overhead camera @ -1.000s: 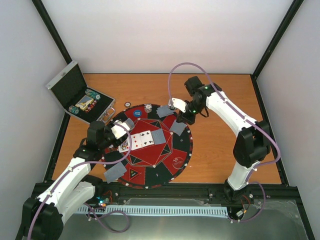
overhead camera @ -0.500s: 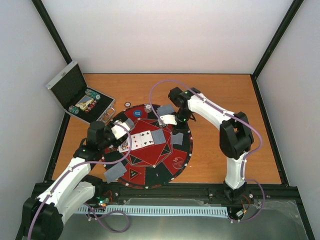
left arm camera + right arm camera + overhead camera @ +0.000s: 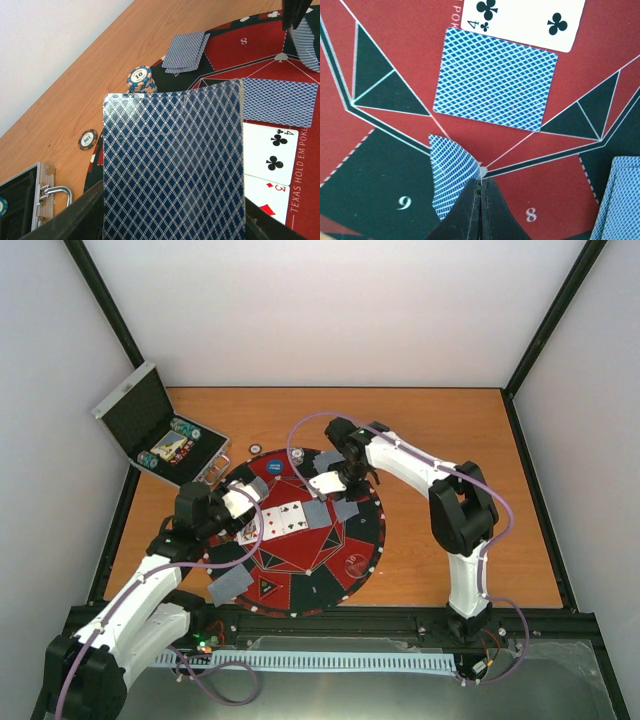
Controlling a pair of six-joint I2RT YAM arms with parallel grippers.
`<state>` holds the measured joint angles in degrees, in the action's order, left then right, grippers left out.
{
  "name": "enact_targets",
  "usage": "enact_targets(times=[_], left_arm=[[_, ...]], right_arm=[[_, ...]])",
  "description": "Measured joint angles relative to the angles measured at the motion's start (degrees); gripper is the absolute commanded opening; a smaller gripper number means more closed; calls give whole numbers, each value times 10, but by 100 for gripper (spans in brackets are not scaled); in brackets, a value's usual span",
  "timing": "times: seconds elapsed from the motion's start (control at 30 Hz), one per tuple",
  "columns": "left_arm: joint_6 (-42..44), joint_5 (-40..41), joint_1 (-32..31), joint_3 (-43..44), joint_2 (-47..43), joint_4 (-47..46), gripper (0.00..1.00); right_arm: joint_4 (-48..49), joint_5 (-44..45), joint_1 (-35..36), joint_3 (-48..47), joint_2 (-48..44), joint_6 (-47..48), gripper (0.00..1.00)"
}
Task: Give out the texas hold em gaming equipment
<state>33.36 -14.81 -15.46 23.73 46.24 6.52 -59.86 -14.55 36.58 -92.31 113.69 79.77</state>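
Note:
My left gripper (image 3: pixel 243 502) is shut on a deck of blue-diamond-backed playing cards (image 3: pixel 172 165), held upright over the left of the round mat (image 3: pixel 352 558). My right gripper (image 3: pixel 480 187) is shut on one bent card (image 3: pixel 451 172), just above the mat near its middle, also seen from above as the right gripper (image 3: pixel 325 483). A face-down card (image 3: pixel 495 85) and the four of clubs (image 3: pixel 525 20) lie ahead of it. Face-up cards (image 3: pixel 285 520) lie at the centre. A chip stack (image 3: pixel 140 80) sits just inside the mat's far rim, and a single chip (image 3: pixel 88 139) past its far-left rim.
An open silver case (image 3: pixel 160 435) with chips stands at the back left. Face-down cards lie around the mat: a far pair (image 3: pixel 330 460) and a near-left one (image 3: pixel 230 583). A dark triangular marker (image 3: pixel 268 588) sits near the front rim.
The right arm has swung left from the mat's far rim toward its middle, carrying the card. The left arm and its deck have stayed still.

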Motion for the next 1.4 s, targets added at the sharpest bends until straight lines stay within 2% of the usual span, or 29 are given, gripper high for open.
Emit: enact_targets(times=[0.3, 0.97, 1.4], left_arm=[[0, 0, 0, 0, 2, 0, 53], [0, 0, 0, 0, 2, 4, 53], [0, 0, 0, 0, 2, 4, 53]], right_arm=[[34, 3, 4, -1, 44, 26, 3], [39, -9, -12, -68, 120, -7, 3], [31, -16, -16, -75, 130, -12, 3]])
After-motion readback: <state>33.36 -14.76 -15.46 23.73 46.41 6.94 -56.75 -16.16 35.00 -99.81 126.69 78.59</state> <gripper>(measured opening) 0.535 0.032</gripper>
